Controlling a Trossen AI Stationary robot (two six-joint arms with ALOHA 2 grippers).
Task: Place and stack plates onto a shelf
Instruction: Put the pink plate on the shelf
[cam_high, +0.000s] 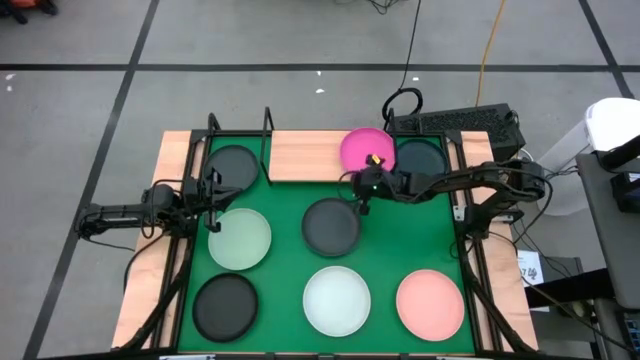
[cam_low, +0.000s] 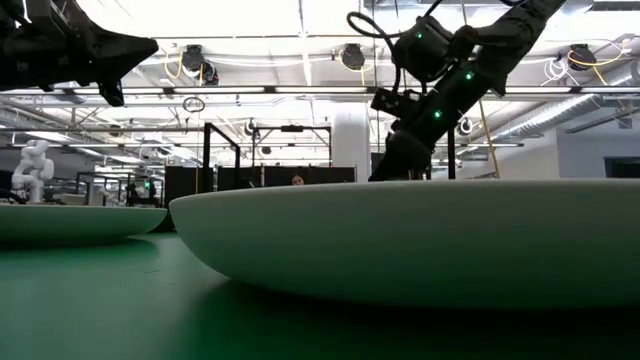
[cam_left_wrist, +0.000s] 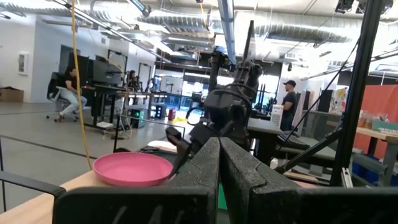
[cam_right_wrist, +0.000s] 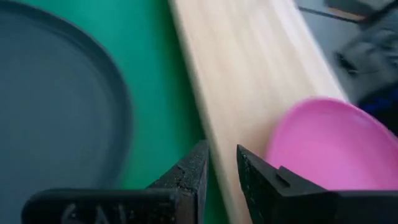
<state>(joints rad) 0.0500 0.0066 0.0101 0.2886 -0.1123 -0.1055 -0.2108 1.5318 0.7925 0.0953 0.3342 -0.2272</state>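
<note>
Robotics lab: exposed ceiling ducts (cam_left_wrist: 186, 22), desks, white humanoid robot (cam_low: 32, 170) (far back).

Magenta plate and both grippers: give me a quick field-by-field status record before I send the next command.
magenta plate: lying on the shelf, right part
right gripper: just in front of the magenta plate, above the shelf's front edge, fingers slightly apart, empty
left gripper: at the mat's left side by the pale green plate, shut, empty
other plates on shelf: none
centre of mat: dark grey plate
</note>
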